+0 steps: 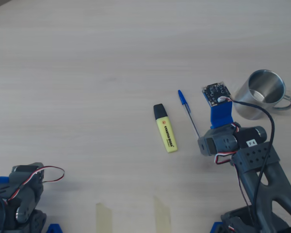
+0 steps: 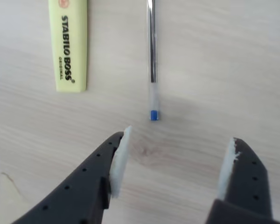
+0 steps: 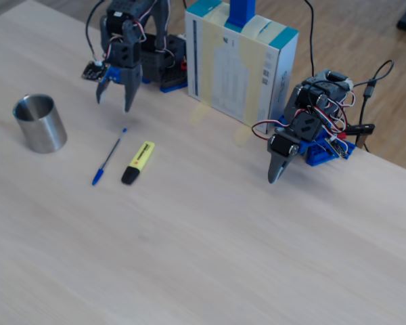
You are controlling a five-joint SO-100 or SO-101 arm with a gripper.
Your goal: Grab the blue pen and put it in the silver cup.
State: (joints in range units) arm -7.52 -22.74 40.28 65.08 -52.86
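Note:
The blue pen (image 2: 152,56) lies flat on the pale wooden table, a thin clear barrel whose near end (image 2: 154,115) sits just ahead of my gripper (image 2: 179,149). My gripper hovers open with nothing between its fingers, and the pen lines up nearer the left finger (image 2: 117,161). In the fixed view the gripper (image 3: 115,105) points down above the pen (image 3: 109,157). The silver cup (image 1: 262,94) stands upright and empty to the right of the pen (image 1: 189,114) in the overhead view. In the fixed view the cup (image 3: 40,123) is on the left.
A yellow highlighter (image 1: 166,128) with a black cap lies left of the pen, roughly parallel to it. A second idle arm (image 3: 304,128) and a white and teal box (image 3: 240,64) stand along the table edge. Two tape strips (image 1: 104,216) mark the table.

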